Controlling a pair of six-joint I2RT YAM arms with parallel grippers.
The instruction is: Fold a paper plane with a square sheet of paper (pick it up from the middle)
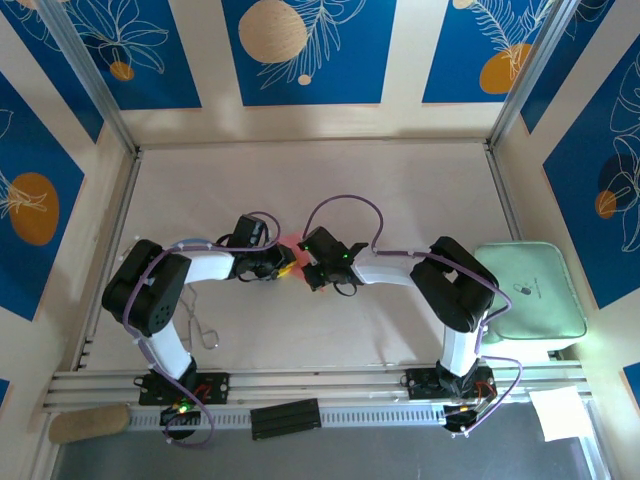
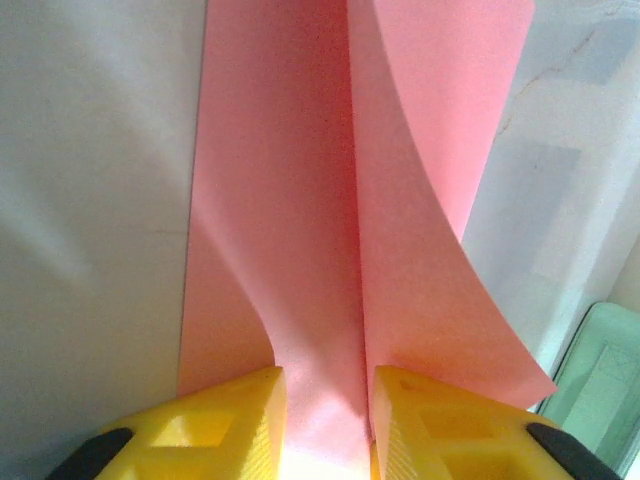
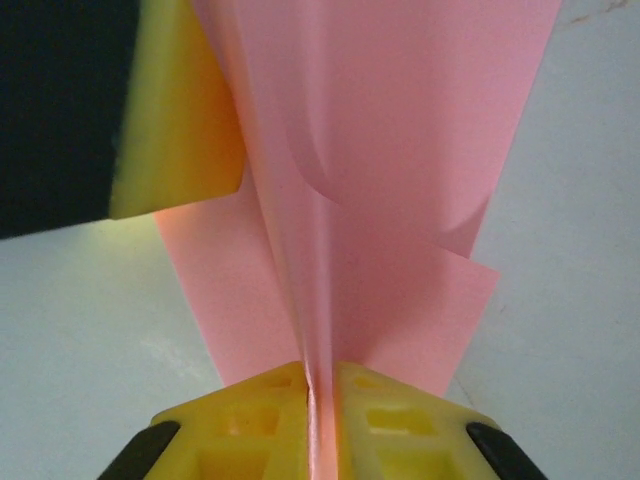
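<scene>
Yellow fingertips (image 3: 270, 390) of the right end effector (image 3: 318, 378) were clenched on a raised crease of the square sheet of paper (image 3: 400, 150). The pink fold was pinched thin between them, and its flaps spread away on either side with their free edges curling. Opposite, the left end effector (image 2: 325, 378) stood with its jaws partly apart. The sheet ran into the gap, and the upright fold lay against one finger; whether it gripped the paper I cannot tell. Both end effectors met near the middle of the desk (image 1: 400, 190), with the paper between them. Bare desk lay open toward the far edge and both side edges. A pale green pad (image 1: 528, 290) sat by the right edge, well apart from the paper.
</scene>
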